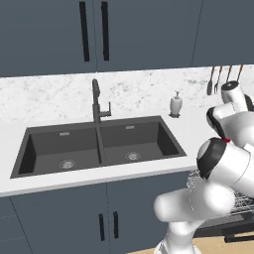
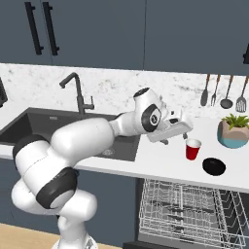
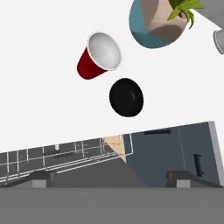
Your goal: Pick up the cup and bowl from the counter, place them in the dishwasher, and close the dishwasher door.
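While the red cup [image 2: 193, 149] stands upright on the white counter [image 2: 160, 165], the small black bowl [image 2: 214, 166] sits just beside it, nearer the counter's front edge and a little further from the sink [image 2: 58, 127]; the two are close but not touching. From the hand view the cup [image 3: 99, 56] shows its pale inside and the bowl [image 3: 126, 97] lies just below it in the picture, with the counter's edge past the bowl. A teal pot with a green plant [image 2: 233, 130] stands behind them toward the wall, near both.

Under this stretch of counter the dishwasher [image 2: 187, 211] stands open, its silvery wire rack [image 2: 180, 204] pulled out below the counter's front edge. The rack also shows beneath the counter edge in the hand view [image 3: 65, 153].

Over the counter the gripper [image 2: 179, 133] hangs high, on the sink side of the cup and still some distance from it. Its jaws are spread wide and carry nothing; its two dark fingertips [image 3: 41, 177] rise at the bottom of the hand view, far apart.

Further off, a dark faucet [image 1: 97, 103] rises behind the double sink, a white soap bottle [image 1: 175, 104] stands on the counter near the wall, and cooking utensils [image 2: 222, 91] hang on the wall above the plant.
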{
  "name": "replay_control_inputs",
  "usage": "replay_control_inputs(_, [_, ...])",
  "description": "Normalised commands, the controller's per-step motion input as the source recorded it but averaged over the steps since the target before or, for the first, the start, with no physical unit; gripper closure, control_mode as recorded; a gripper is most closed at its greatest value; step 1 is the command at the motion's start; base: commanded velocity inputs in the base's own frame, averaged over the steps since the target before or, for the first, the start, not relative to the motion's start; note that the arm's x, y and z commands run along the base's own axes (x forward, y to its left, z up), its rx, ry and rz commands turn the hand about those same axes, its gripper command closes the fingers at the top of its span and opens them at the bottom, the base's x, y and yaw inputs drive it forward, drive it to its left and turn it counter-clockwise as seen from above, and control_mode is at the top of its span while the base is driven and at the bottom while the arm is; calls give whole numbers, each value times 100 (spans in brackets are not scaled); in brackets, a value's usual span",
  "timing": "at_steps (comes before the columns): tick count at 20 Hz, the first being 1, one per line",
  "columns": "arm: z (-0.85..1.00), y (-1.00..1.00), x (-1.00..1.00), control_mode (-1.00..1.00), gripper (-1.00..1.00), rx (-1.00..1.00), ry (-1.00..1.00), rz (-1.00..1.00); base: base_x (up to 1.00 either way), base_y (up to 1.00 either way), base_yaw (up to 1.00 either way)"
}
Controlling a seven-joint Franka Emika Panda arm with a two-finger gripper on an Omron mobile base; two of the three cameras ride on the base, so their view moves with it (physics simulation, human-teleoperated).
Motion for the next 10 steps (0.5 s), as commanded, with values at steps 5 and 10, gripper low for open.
replay_control_inputs(5, [0,-24,18,-100,-100,0,2,0,0,0,0])
replay_control_inputs(10, [0,-29,9,-100,-100,0,3,0,0,0,0])
